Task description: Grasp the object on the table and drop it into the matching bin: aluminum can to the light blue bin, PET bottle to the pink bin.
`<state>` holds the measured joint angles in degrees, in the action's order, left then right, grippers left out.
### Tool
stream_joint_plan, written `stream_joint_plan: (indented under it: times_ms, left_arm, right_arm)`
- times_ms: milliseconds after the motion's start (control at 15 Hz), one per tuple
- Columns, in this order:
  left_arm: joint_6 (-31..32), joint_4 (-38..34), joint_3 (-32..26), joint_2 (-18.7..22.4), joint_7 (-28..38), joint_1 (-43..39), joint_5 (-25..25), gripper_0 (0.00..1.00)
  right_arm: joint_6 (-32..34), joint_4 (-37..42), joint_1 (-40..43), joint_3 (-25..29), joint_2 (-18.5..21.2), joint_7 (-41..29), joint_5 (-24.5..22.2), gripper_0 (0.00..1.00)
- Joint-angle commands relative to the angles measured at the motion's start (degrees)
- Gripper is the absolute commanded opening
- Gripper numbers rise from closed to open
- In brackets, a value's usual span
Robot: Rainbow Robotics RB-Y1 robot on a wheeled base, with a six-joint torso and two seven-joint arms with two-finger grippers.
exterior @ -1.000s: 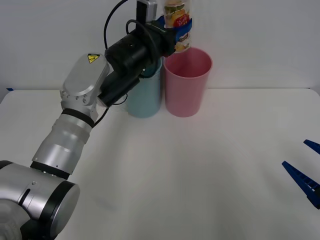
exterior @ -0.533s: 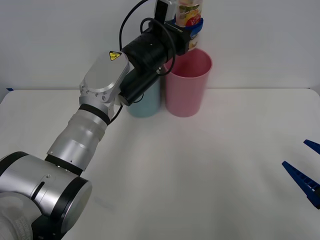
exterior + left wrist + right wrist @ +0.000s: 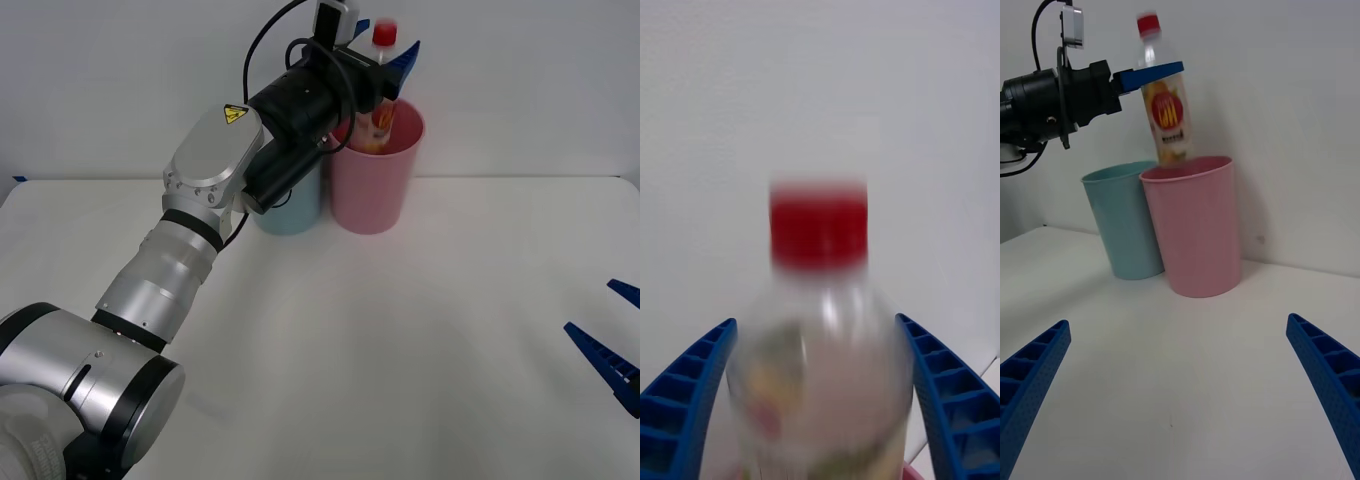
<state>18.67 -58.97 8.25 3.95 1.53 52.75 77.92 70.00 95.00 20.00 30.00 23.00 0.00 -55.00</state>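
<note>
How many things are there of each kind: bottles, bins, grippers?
Bottles: 1, the PET bottle dropping into the pink bin.
Bins: 2, pink bin and light blue bin.
Grippers: 2, left gripper and right gripper.
Total: 5.

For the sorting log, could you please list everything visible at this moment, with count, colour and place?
PET bottle: one, clear with red cap and red-orange-yellow label, upright, its base within the pink bin's mouth, between the left tool's open fingers.
pink bin: one, pink, at the table's far edge, beside the light blue bin.
light blue bin: one, light blue, on the pink bin's left.
table: one, white, wide and flat.
left tool: one, blue fingers, open, above the pink bin.
right tool: one, blue fingers, open, low at the table's near right.
</note>
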Motion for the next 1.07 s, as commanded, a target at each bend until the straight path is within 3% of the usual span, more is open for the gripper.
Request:
stream_joint_plan:
  times_ms: [67, 267, 533, 1067]
  left_arm:
    - [0.1, 0.0, 0.0, 0.0, 0.6, 0.0, -0.8, 1.00]
    - [1.1, 0.0, 0.6, 1.6, 0.8, -0.5, -3.3, 1.00]
    - [6.8, -2.1, 0.8, 6.6, 0.6, -3.4, -10.5, 1.00]
    - [8.8, -24.2, -1.4, 19.1, 0.9, -24.2, -22.1, 1.00]
  right_arm:
    - [0.0, 0.0, 0.0, 0.0, 0.0, 0.0, 0.0, 1.00]
    - [0.0, 0.0, 0.0, 0.0, 0.0, 0.0, 0.0, 1.00]
    - [0.0, 0.0, 0.0, 0.0, 0.0, 0.0, 0.0, 1.00]
    - [0.0, 0.0, 0.0, 0.0, 0.0, 0.0, 0.0, 1.00]
